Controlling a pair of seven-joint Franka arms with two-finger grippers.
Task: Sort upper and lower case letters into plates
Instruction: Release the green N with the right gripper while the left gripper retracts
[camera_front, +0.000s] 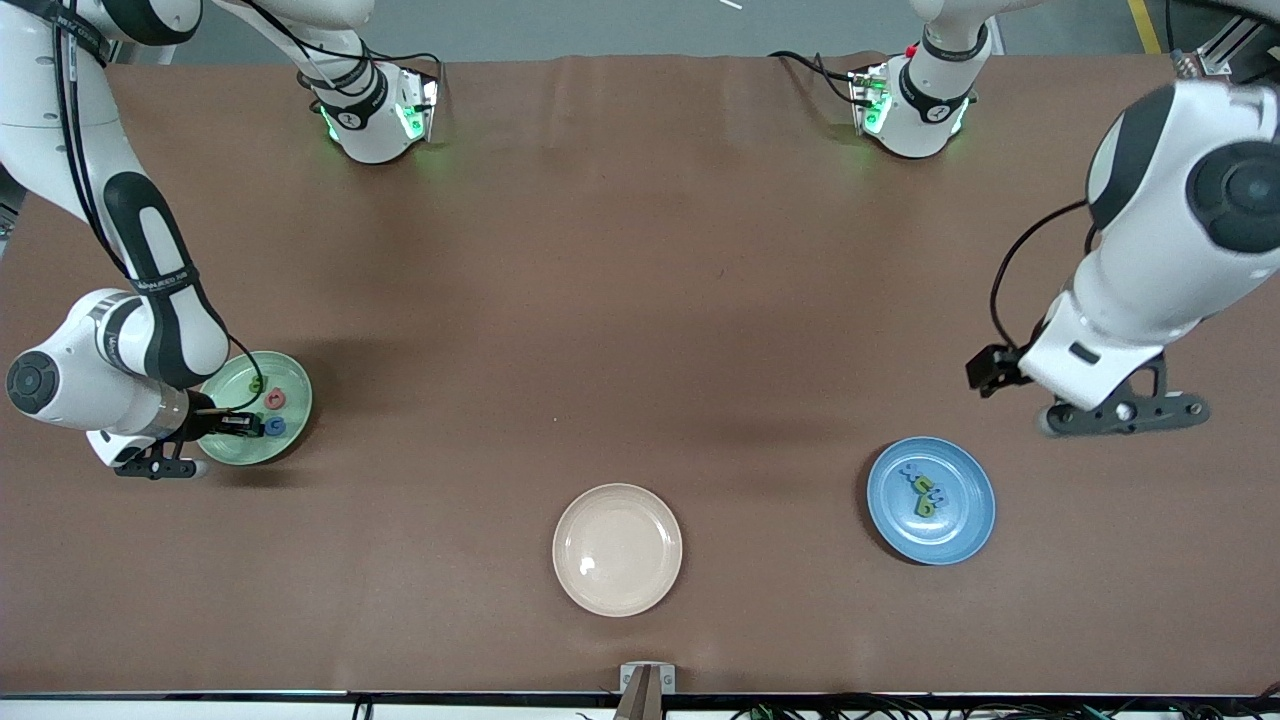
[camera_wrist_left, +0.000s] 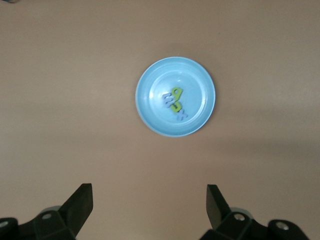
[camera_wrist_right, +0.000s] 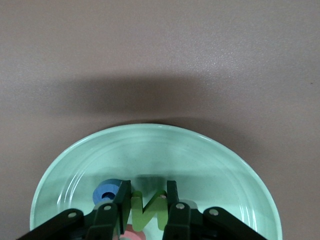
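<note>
The pale mint green plate (camera_front: 296, 388) lies at the right arm's end of the table. In it are a green letter (camera_front: 256, 383), a pinkish-red one (camera_front: 277, 400) and a blue one (camera_front: 275, 426). My right gripper (camera_front: 240, 425) is low inside this plate (camera_wrist_right: 160, 150), opening around a green N (camera_wrist_right: 149, 212) beside the blue letter (camera_wrist_right: 106, 192) and the pinkish-red one (camera_wrist_right: 131, 234). The blue plate (camera_front: 975, 525) holds several green and blue letters (camera_front: 922, 490). My left gripper (camera_front: 1125, 416) hangs open and empty over bare table beside the blue plate (camera_wrist_left: 197, 80) and its letters (camera_wrist_left: 174, 102).
A cream-beige plate (camera_front: 640, 520) with nothing in it lies near the table's front edge, between the two other plates. The brown table top (camera_front: 640, 300) spreads wide between the plates and the arm bases.
</note>
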